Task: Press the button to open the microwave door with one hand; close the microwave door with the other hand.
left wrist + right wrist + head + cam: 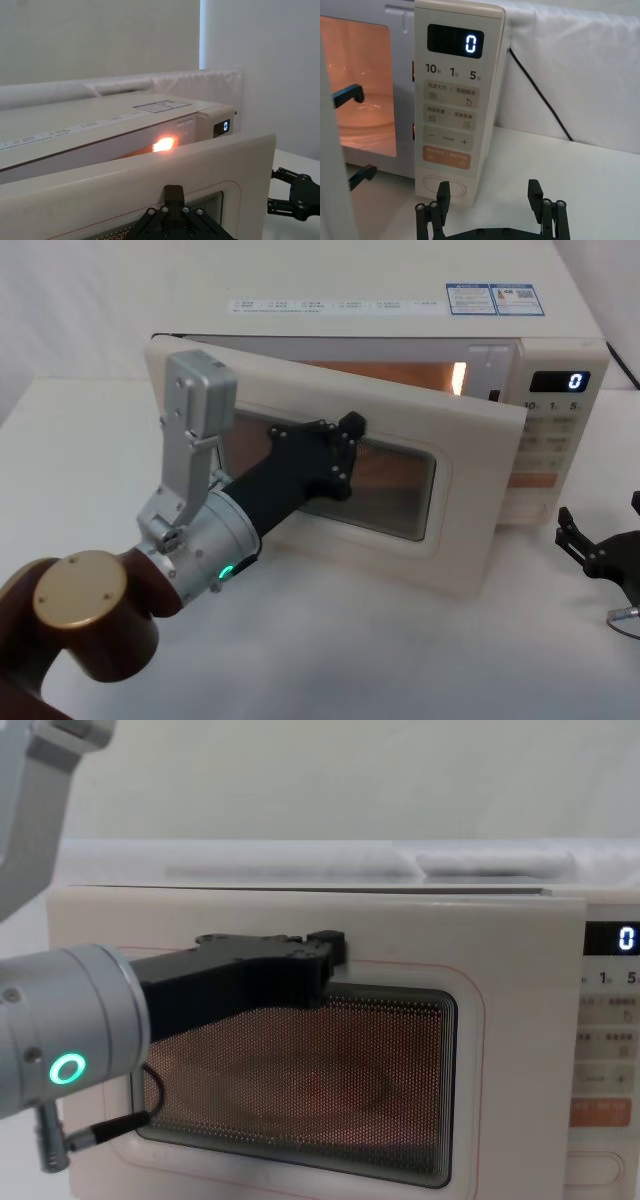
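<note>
The microwave door (pixel 455 490) is seen swung partly open, hinged at the left of the oven, its free edge standing out toward the robot at about 4 o'clock from the middle of the head view. Through the gap above the door, the lit orange cavity (pixel 390 370) is visible. The dark mesh window (pixel 320 1080) of the door is seen face-on in the chest view, with the cavity glow showing through it.

The left gripper (pixel 345 445) is laid against the outer face of the door, at the upper left part of the window, with its tip just over the window's upper border in the chest view. Whether its fingers are parted or closed cannot be told.

The button (pixel 445 186) is found at the bottom of the control panel (pixel 457 95), at 6 o'clock from the display (pixel 456 39), on which a single 0 is shown. An orange key (pixel 447 156) sits just above the button.

The right gripper (pixel 490 197) is held low near the front of the panel, apart from it, fingers spread wide and released, nothing between them; in the head view it sits at about 4 o'clock, over the white worktop (pixel 400 660), right of the door's free edge.
</note>
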`<state>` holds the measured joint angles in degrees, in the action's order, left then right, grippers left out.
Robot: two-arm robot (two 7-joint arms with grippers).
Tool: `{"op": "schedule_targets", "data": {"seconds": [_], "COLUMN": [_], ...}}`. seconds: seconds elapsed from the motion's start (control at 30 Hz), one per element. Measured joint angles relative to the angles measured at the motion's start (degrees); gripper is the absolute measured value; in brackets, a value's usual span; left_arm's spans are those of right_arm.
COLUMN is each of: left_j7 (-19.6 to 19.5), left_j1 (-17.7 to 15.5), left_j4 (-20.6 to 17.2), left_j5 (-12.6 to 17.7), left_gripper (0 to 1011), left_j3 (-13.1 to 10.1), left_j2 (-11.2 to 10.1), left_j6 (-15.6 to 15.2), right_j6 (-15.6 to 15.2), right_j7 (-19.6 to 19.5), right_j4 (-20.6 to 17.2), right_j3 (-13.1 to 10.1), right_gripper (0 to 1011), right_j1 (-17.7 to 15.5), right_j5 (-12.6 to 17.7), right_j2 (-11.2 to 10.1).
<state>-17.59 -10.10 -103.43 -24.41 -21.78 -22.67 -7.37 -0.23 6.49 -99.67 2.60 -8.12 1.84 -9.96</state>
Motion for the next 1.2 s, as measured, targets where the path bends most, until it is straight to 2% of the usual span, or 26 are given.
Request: {"op": "schedule_targets", "data": {"seconds": [0.37,0.77,1.2], "left_j7": [0.01,-0.41,0.49], "left_j1": [-3.07,-5.48,-7.95], "left_j4": [3.42,6.27,8.96], "left_j5": [2.14,4.41,6.44], "left_gripper": [0,0,0], "left_j3": [-0.90,-1.56,-1.45], "left_j2": [2.13,3.38,5.95], "left_j6": [-0.11,-0.09,-0.20], "right_j6": [0.00,0.00,0.00], "right_j7": [0.00,0.00,0.00], "right_j4": [0.00,0.00,0.00], "right_j3": [0.00,-0.01,0.00], "right_gripper": [1002,1002,1002], "right_j1": [0.00,0.00,0.00], "right_j5": [0.00,0.00,0.00], "right_j2": [0.00,0.00,0.00]}}
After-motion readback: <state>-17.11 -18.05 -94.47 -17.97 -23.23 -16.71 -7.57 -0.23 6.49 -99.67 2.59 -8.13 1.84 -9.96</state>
